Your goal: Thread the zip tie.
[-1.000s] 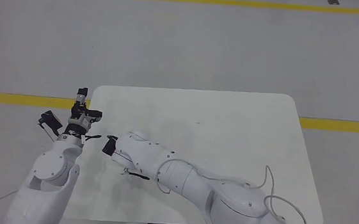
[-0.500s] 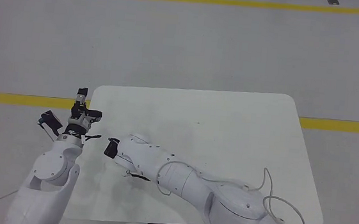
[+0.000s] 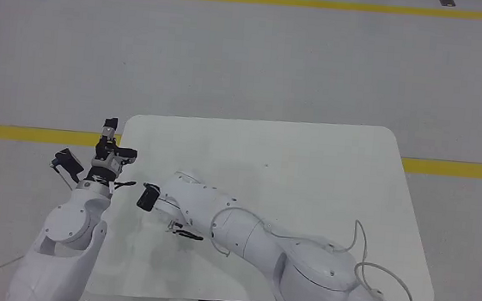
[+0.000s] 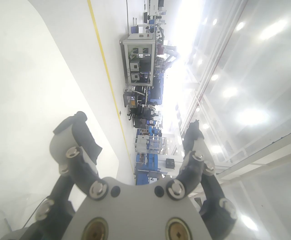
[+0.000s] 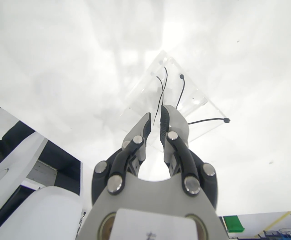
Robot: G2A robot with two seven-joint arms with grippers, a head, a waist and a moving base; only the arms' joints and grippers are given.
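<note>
Several thin black zip ties lie on and hang over a clear acrylic block [image 5: 193, 91] on the white table. One zip tie [image 5: 181, 91] has its head up. Another zip tie [image 5: 209, 120] lies along the block's edge. Two crossed tails [image 5: 162, 87] run toward my right gripper [image 5: 155, 114]. That gripper is open by a narrow gap, with one tail's tip between its fingers, touching neither pad. In the top view a black part of the wrist shows beside the right arm. My left gripper [image 4: 136, 120] [image 3: 119, 138] stands wide open and holds nothing, at the table's left edge.
The white table [image 3: 308, 174] stretches to the right and far side of the arms. The right arm [image 3: 242, 233] crosses the table's near left part. A yellow floor line [image 3: 18, 133] runs past the table.
The right arm's wrist has shifted and turned slightly over the near left of the table. The left arm has kept still.
</note>
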